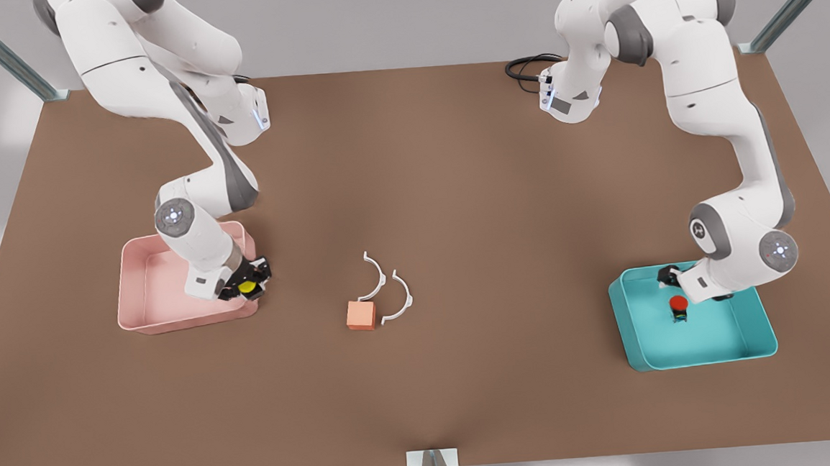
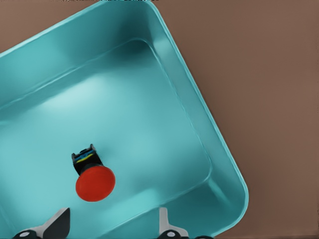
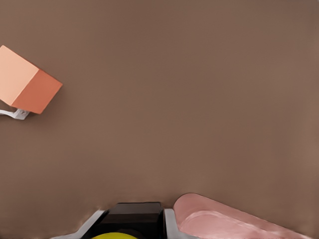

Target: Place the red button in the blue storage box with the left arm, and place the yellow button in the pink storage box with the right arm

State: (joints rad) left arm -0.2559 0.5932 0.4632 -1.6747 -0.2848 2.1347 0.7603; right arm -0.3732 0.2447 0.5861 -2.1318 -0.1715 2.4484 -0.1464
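The red button lies tipped on its side inside the blue storage box, free of any finger. My left gripper hangs open just above it, one fingertip on either side. In the front view this button and the blue box are at the right, with the left gripper over the box's back part. At the front view's left, my right gripper is shut on the yellow button over the near right corner of the pink storage box. The right wrist view shows the button's black base between the fingers and the pink rim beside it.
An orange cube sits mid-table, with two white curved clips right behind it. A black cable lies at the back edge. Brown tabletop stretches between the two boxes.
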